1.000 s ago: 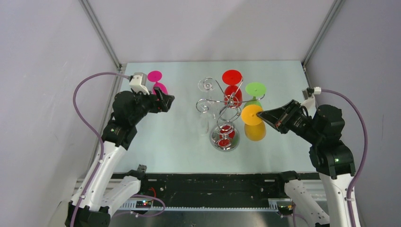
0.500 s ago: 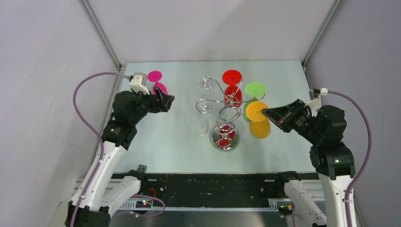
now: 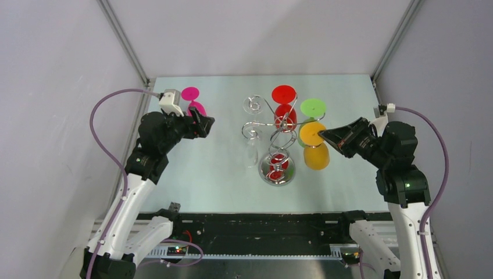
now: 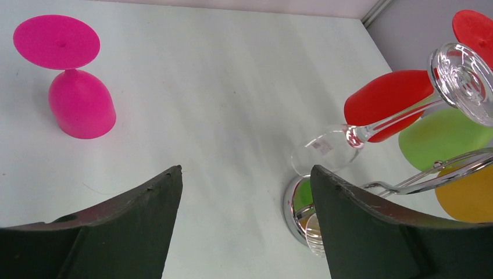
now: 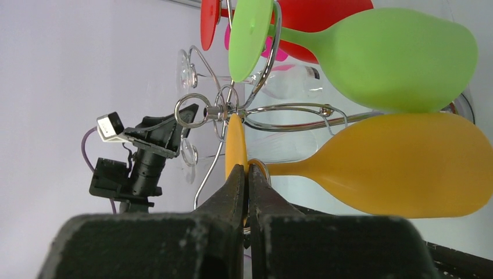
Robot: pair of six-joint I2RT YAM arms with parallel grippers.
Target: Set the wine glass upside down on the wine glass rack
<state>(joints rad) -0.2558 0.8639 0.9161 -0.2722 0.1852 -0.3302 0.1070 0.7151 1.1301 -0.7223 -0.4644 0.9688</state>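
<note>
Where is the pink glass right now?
In the overhead view, the pink glass stands upside down on the table at the far left, just behind the left hand and well apart from the wine glass rack.

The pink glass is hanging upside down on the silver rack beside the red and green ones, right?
No. The pink wine glass is upside down but stands on the table, well apart from the wine glass rack, as the left wrist view shows. The red wine glass and green wine glass do hang on the rack.
</note>
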